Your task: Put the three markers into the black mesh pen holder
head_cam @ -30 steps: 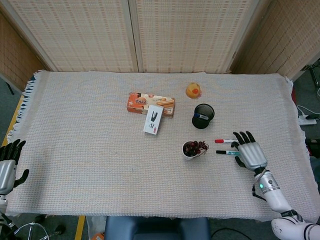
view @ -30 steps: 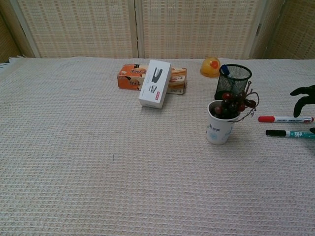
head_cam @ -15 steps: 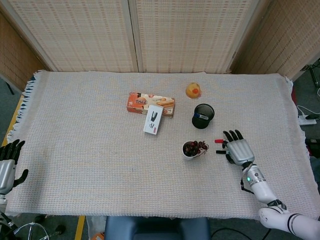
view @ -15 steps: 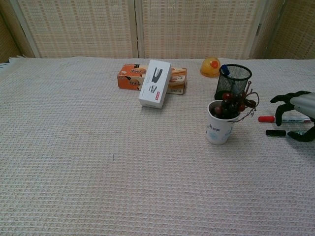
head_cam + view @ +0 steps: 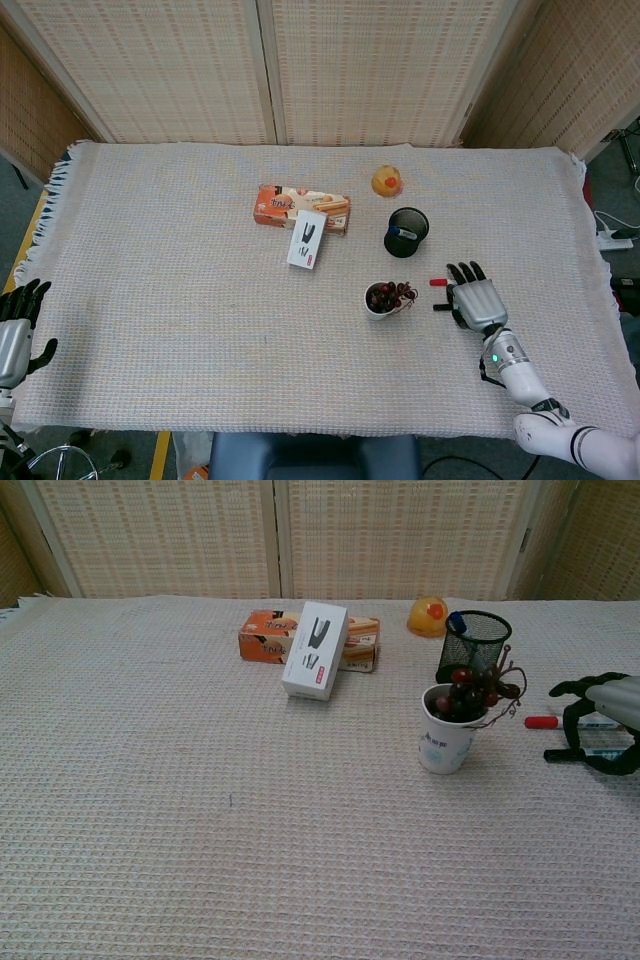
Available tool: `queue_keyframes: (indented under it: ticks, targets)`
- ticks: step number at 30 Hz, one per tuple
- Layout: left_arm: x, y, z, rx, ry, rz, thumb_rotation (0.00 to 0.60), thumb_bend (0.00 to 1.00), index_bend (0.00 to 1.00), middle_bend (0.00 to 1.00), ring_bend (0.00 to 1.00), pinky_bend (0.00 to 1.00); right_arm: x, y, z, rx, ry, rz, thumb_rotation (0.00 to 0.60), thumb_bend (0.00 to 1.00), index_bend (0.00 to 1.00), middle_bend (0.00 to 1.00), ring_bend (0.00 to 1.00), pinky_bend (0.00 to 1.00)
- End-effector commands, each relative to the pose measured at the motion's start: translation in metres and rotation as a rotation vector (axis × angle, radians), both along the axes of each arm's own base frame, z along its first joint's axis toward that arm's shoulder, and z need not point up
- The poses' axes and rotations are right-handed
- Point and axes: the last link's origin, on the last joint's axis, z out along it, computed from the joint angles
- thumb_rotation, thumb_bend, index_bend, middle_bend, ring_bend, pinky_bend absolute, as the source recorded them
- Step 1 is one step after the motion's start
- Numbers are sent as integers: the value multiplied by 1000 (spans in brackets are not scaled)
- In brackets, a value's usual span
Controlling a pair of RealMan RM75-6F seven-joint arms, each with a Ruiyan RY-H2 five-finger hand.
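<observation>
The black mesh pen holder (image 5: 407, 232) (image 5: 474, 638) stands right of centre, with a blue marker (image 5: 456, 621) leaning inside it. A red-capped marker (image 5: 438, 282) (image 5: 541, 722) and a black-capped teal marker (image 5: 440, 306) (image 5: 556, 754) lie side by side on the cloth in front of it. My right hand (image 5: 477, 302) (image 5: 603, 720) covers their right ends. Its fingers arch over them, with the thumb on the near side, and the caps and parts of the bodies show. Both markers lie flat. My left hand (image 5: 15, 335) hangs off the table's near left corner, fingers spread, holding nothing.
A white cup of dark red berries (image 5: 382, 298) (image 5: 447, 735) stands just left of the markers, with twigs reaching toward the holder. Further left, a white stapler box (image 5: 307, 238) leans on an orange biscuit box (image 5: 285, 205). An orange round thing (image 5: 387, 181) sits behind the holder.
My right hand moved left and forward from beside the markers until it covered their right ends, then settled slightly lower. The left hand barely moved.
</observation>
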Motion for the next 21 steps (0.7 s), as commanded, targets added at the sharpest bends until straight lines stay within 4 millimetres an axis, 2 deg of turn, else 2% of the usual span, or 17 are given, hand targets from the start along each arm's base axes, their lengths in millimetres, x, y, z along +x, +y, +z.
queue_keyframes:
  ticks: [1, 5, 11, 17, 21]
  targets:
    - [0, 0, 0, 0, 0, 1, 600, 318, 4, 0, 0, 32, -1, -1, 0, 0, 3, -3, 600, 350, 581, 57, 37, 0]
    - [0, 0, 0, 0, 1, -1, 600, 318, 4, 0, 0, 32, 0, -2, 2, -11, -9, -1, 600, 351, 613, 57, 43, 0]
    - [1, -1, 0, 1, -1, -4, 600, 319, 4, 0, 0, 32, 18, -7, 20, -80, -136, 26, 600, 352, 626, 57, 50, 0]
    - [3, -1, 1, 5, -4, -12, 600, 319, 4, 0, 0, 32, 58, -13, 63, -152, -433, 62, 600, 352, 638, 57, 50, 0]
    - [4, -2, 1, 5, -5, -18, 600, 319, 4, 0, 0, 32, 85, -29, 98, -191, -701, 79, 600, 353, 643, 57, 51, 0]
